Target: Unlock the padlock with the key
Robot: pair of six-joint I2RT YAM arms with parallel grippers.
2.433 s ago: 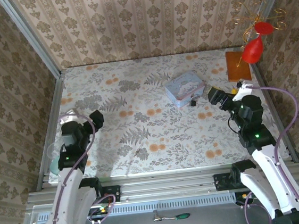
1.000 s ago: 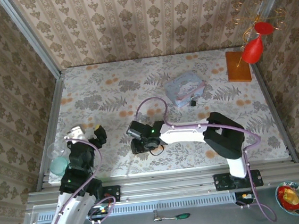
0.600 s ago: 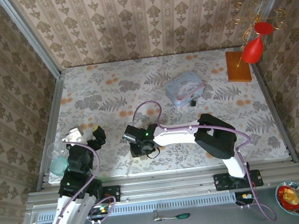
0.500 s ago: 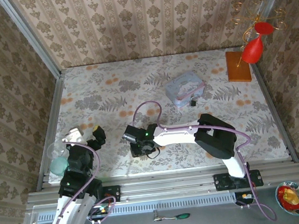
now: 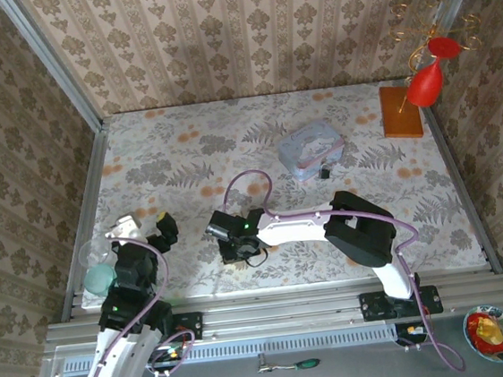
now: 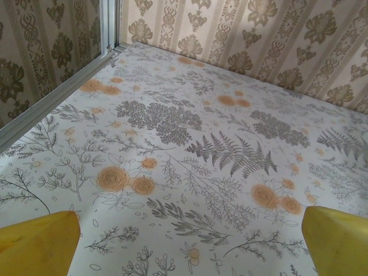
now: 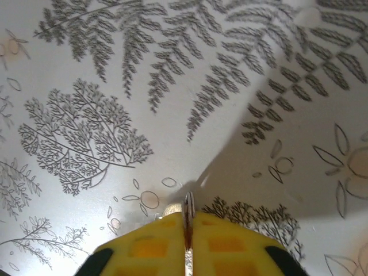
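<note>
1. The padlock (image 5: 324,172) sits well beyond my right claw (image 7: 188,223), off to its right, beside a pale blue tin (image 5: 310,149).
2. That claw is closed on the key (image 7: 188,202), down at the tabletop (image 7: 172,86).
3. My left claw (image 6: 187,238) gapes wide, empty.

A pale blue tin (image 5: 310,149) lies ahead of me on the floral cloth (image 5: 187,173). At my far right a wooden block (image 5: 401,111) carries a red ornament (image 5: 427,83). Past the cloth's near edge lie a bowl (image 5: 490,333) and a screwdriver (image 5: 301,363).

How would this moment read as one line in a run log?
right tool: shut on key | left tool: open | padlock: beside tin, untouched
</note>
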